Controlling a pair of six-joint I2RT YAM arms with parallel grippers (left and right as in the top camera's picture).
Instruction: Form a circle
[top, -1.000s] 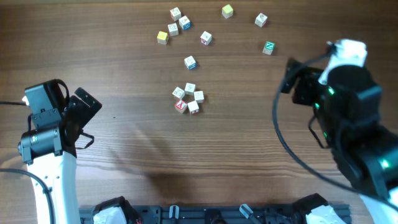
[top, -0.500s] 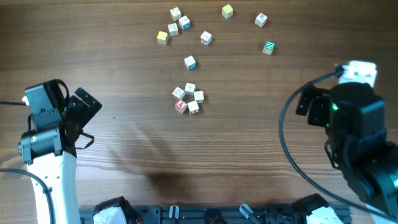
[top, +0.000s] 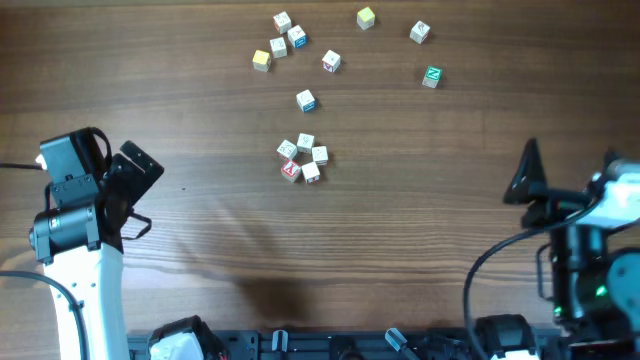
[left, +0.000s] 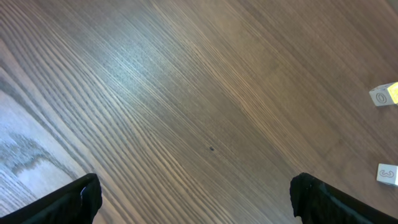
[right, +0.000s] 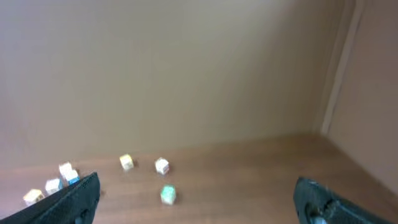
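Overhead: brown wood-grain tbl (top: 400, 250), circle (top: 303, 158) mid.

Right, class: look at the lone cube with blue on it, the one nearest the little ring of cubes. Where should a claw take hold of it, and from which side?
Grip the lone cube by two opposite side faces, coming straight down from above. It lies flat on the table, apart from the ring, so all its sides look free. Line up with its slightly turned faces.

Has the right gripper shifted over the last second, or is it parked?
Yes. In the overhead view the right gripper has drawn back toward the robot's own side, away from the green-faced cube, which has stayed put.
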